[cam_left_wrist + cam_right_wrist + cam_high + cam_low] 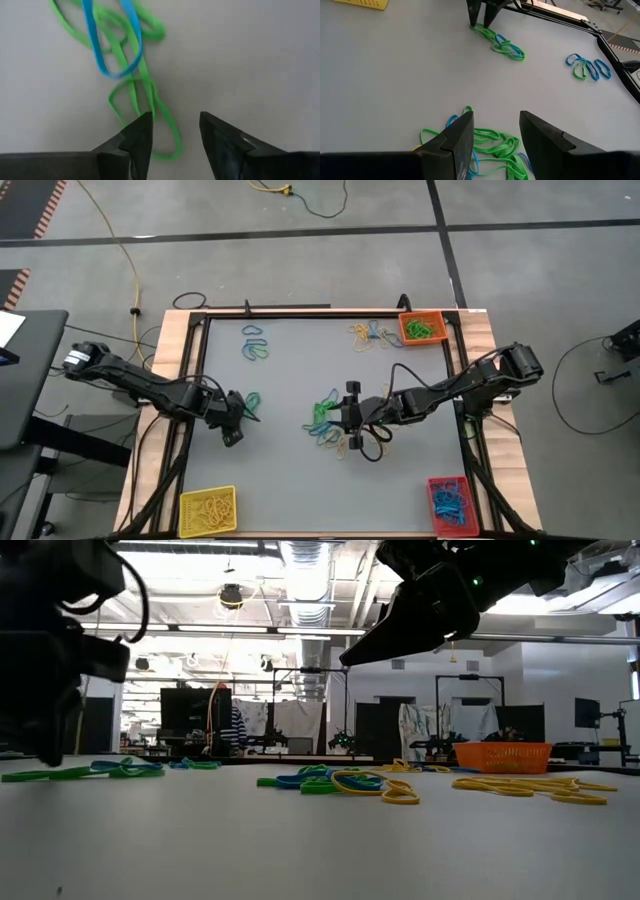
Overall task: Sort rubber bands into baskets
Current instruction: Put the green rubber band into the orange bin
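A few green rubber bands (145,85) and a blue one (112,45) lie tangled flat on the grey table, left of centre (252,402). My left gripper (175,125) points down at their near end, open, its fingertips close to the table (479,22). One green loop runs beside and under one finger. My right gripper (495,122) is open and raised over the central pile of green, blue and yellow bands (325,420). The orange basket (422,328) stands far right, the yellow basket (207,510) near left, the red basket (448,505) near right. My left gripper comes from above at the end loop of a green band (162,127), which lies flat on the table next to one finger (140,132). Whether that finger touches the band, I cannot tell.
More bands lie at the far left (256,345), and yellow ones beside the orange basket (368,335). A dark frame (330,312) borders the grey mat. Bare mat stretches between the two arms and toward the near edge.
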Motion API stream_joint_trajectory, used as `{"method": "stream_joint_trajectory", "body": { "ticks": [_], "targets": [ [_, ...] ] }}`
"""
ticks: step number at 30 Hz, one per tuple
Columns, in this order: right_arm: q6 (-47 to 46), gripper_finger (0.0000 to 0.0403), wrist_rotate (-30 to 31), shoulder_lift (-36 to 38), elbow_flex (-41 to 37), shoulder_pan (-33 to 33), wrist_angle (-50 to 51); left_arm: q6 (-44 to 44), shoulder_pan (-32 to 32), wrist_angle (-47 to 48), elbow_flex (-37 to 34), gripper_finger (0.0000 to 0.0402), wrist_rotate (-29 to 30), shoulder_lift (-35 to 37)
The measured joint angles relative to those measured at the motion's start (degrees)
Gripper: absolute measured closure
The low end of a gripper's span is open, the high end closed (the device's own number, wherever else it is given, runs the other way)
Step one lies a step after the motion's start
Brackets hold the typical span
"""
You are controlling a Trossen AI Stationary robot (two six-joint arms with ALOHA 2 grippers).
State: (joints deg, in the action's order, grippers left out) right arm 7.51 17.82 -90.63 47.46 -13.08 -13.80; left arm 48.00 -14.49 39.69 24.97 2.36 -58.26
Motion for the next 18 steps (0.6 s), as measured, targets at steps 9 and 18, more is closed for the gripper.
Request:
{"method": "stream_joint_trajectory", "body": {
  "ticks": [9,18],
  "targets": [
    [-0.02,0.0214,0.00,0.00,0.00,0.09,-0.22,0.56,-0.58,-0.60,-1.55,0.0276,-0.97,-5.38],
    [-0.02,0.0214,-0.01,0.00,0.00,0.05,-0.35,-4.51,-0.56,-0.94,-0.24,0.0359,2.00,-7.47]
  ]
}}
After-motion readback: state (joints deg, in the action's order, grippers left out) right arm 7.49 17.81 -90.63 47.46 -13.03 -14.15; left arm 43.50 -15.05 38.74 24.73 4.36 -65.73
